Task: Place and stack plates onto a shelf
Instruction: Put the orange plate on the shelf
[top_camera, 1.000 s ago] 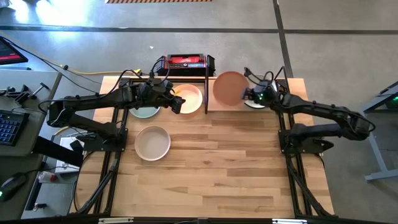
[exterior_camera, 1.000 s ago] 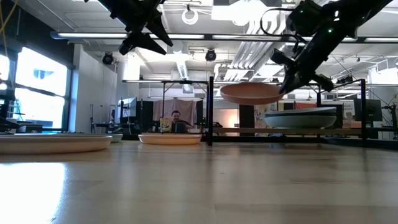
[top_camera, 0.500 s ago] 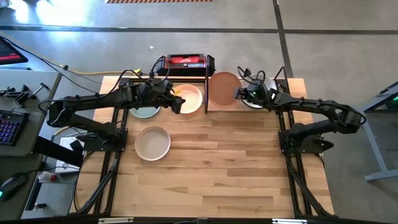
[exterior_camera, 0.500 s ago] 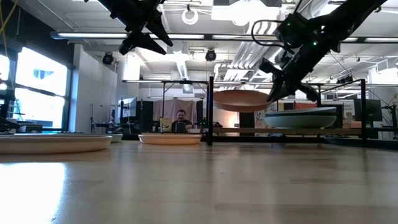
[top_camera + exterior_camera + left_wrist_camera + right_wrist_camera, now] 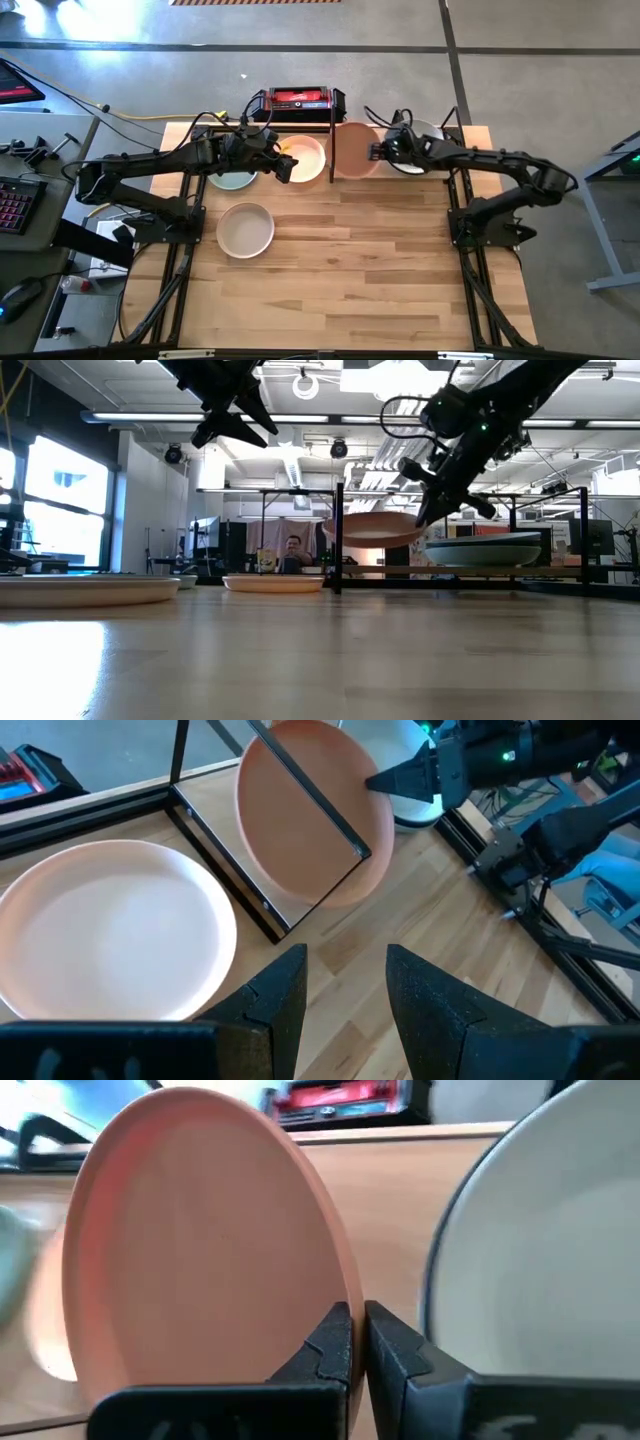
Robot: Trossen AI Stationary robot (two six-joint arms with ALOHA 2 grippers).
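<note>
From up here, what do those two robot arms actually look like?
Both are dark, slim, jointed arms with black cables looping along them. The left gripper ends in two blunt, matte black fingers. The right gripper matches, with small green lights glowing near its wrist.

shelf (image 5: 332,120): top centre, high view
box (image 5: 298,99): behind shelf
held plate (image 5: 352,150): just R of divider
lone plate (image 5: 246,229): centre-left, in front
</note>
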